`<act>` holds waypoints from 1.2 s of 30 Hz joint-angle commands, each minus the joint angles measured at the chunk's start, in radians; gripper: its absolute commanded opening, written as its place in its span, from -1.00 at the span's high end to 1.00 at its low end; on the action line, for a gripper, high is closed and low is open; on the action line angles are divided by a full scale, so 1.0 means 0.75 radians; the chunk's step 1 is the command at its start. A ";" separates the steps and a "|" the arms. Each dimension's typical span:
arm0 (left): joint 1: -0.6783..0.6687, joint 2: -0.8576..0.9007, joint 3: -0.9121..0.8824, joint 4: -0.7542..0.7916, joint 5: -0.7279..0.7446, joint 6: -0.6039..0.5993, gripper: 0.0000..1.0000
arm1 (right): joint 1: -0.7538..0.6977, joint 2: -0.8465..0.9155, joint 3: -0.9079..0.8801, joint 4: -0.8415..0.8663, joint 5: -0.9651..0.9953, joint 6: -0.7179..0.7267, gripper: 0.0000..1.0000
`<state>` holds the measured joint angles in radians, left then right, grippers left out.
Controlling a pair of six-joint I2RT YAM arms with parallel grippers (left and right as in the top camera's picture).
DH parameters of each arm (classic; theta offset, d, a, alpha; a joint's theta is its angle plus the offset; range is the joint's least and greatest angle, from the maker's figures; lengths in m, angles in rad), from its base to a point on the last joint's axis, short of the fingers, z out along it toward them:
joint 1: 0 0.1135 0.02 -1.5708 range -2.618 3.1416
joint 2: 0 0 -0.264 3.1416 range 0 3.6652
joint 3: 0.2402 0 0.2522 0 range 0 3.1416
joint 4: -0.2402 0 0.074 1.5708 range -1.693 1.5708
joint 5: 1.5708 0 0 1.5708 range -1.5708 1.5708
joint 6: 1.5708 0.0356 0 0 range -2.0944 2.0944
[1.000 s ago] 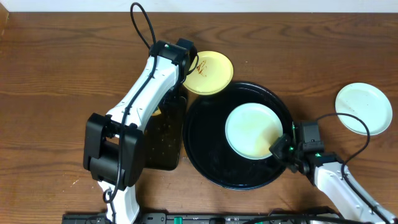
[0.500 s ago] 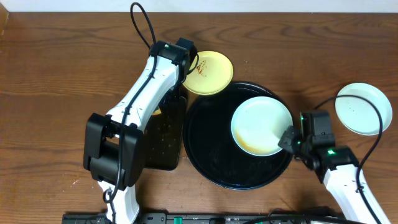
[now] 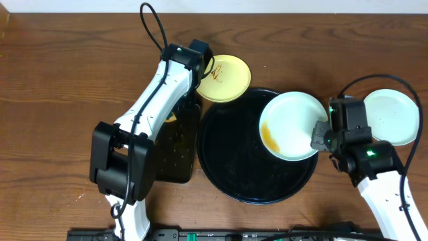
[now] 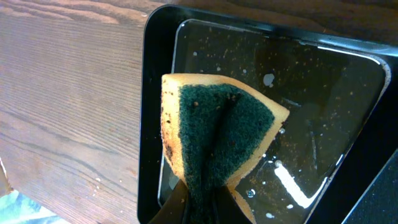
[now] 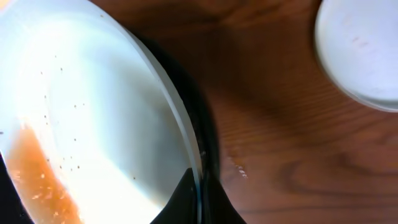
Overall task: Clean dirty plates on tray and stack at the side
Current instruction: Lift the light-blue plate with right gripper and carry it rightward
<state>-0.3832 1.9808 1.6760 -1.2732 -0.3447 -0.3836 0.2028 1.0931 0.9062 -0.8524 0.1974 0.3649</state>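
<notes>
Right gripper [image 3: 319, 139] pinching rim of pale mint round plate [image 3: 289, 125], tilted over right edge of glossy black round tray [image 3: 234, 171] | orange smear on plate | left gripper [image 4: 200, 208] clamped on green-and-yellow sponge [image 4: 217, 134] | advice: firm rim pinch, level plate, wipe before stacking.

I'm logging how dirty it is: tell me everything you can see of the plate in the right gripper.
The pale mint plate is round, shallow, smooth and plastic-looking, with an orange-brown smear along its left inner edge. It is held tilted over the right side of the round black tray. The right gripper pinches its right rim; whether it also touches the tray is unclear.
</notes>
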 commanded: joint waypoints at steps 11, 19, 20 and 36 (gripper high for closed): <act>0.018 -0.007 -0.078 0.103 0.086 0.048 0.85 | 0.252 0.333 0.404 -0.399 0.590 -0.058 0.97; 0.018 -0.007 -0.078 0.126 0.091 0.058 0.85 | 0.375 0.614 0.670 -0.713 0.859 0.020 0.97; 0.018 -0.007 -0.078 0.126 0.091 0.058 0.85 | 0.390 0.644 0.707 -0.743 0.872 0.022 0.97; 0.018 -0.007 -0.131 0.161 0.096 0.083 0.85 | 0.526 0.820 0.937 -0.965 0.979 0.052 0.97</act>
<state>-0.3756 1.9808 1.5944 -1.1576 -0.2676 -0.3378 0.5751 1.7035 1.5852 -1.5703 0.8848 0.3824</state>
